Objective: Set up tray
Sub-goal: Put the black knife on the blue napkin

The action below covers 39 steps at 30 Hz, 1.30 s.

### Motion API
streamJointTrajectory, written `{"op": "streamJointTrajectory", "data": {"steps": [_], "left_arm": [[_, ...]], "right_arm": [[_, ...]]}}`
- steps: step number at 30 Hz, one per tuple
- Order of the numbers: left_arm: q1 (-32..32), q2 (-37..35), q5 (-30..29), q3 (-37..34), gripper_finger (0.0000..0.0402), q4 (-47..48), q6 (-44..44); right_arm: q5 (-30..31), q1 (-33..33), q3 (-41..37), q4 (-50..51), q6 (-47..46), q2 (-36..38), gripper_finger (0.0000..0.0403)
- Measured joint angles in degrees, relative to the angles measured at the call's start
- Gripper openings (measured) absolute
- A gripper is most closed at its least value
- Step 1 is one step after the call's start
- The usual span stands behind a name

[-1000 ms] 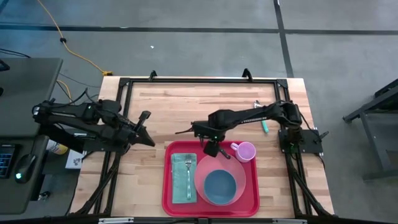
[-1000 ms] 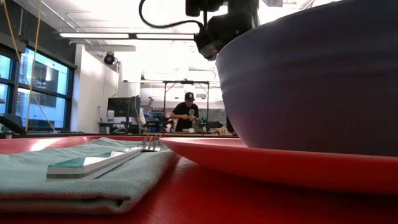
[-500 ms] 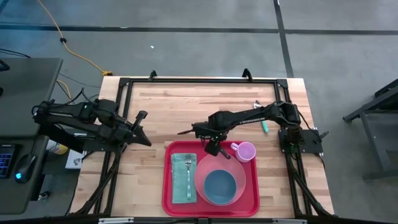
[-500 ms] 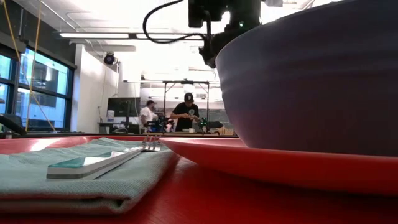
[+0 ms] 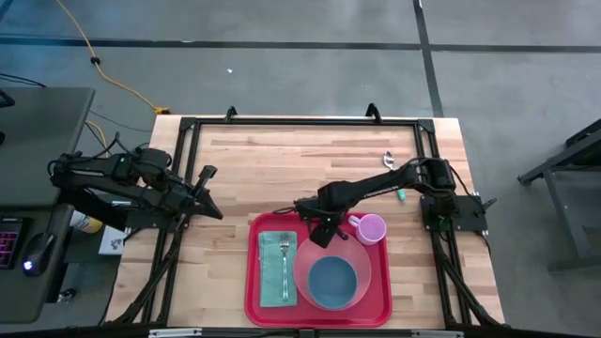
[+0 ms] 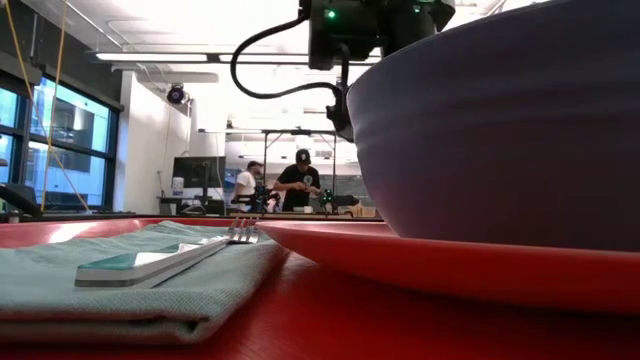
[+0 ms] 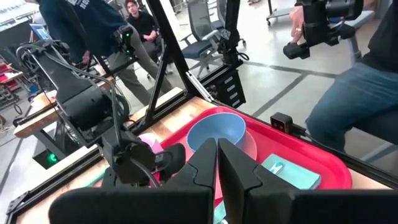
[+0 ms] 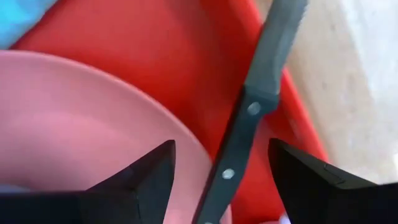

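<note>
The red tray (image 5: 251, 282) lies at the table's near middle. It holds a teal napkin (image 5: 274, 277) with a fork (image 5: 285, 263), a pink plate (image 5: 302, 255) with a blue bowl (image 5: 332, 282), and a purple cup (image 5: 372, 228). My right gripper (image 5: 324, 225) is open over the tray's far edge. Its fingers (image 8: 146, 177) stand apart on either side of a black-handled knife (image 8: 239, 134) without touching it. The knife's handle lies by the plate's rim (image 8: 186, 134) and its blade crosses the tray's rim (image 8: 292, 112). My left gripper (image 5: 208, 174) is shut and empty at the table's left.
A teal item (image 5: 401, 193) and a small metal piece (image 5: 387, 158) lie on the wood at the far right. A black frame (image 5: 300, 122) runs round the table top. People stand in the room beyond, as the left wrist view (image 7: 348, 81) shows.
My right gripper has gone toward the table's near edge and down to the tray's far rim. My left gripper has drawn back a little toward the table's left edge.
</note>
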State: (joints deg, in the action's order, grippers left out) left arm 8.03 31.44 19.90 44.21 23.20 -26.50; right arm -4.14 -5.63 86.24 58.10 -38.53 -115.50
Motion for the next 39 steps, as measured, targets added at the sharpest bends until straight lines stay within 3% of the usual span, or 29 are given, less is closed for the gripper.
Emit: {"op": "streamJointTrajectory", "data": {"steps": [10, 28, 33, 39], "left_arm": [[0.0, -0.19, -0.17, 0.0, 0.0046, 0.54, 0.0], [0.0, -0.2, -0.15, 0.0, 0.0046, 1.5, -0.7], [0.0, -0.2, -0.57, 0.0, 0.0046, 2.3, -0.72], [-0.02, -0.2, -1.05, 0.0, 0.0046, 2.49, -0.7]], "right_arm": [[2.08, 0.94, -0.02, -1.45, -0.51, 0.0, 0.0234], [0.56, 1.23, -3.91, -5.29, -3.31, 0.09, 0.023], [1.98, 1.56, -3.92, -5.61, -2.93, 0.07, 0.018], [2.41, 1.66, -3.91, -5.72, -1.52, 0.09, 0.0069]]}}
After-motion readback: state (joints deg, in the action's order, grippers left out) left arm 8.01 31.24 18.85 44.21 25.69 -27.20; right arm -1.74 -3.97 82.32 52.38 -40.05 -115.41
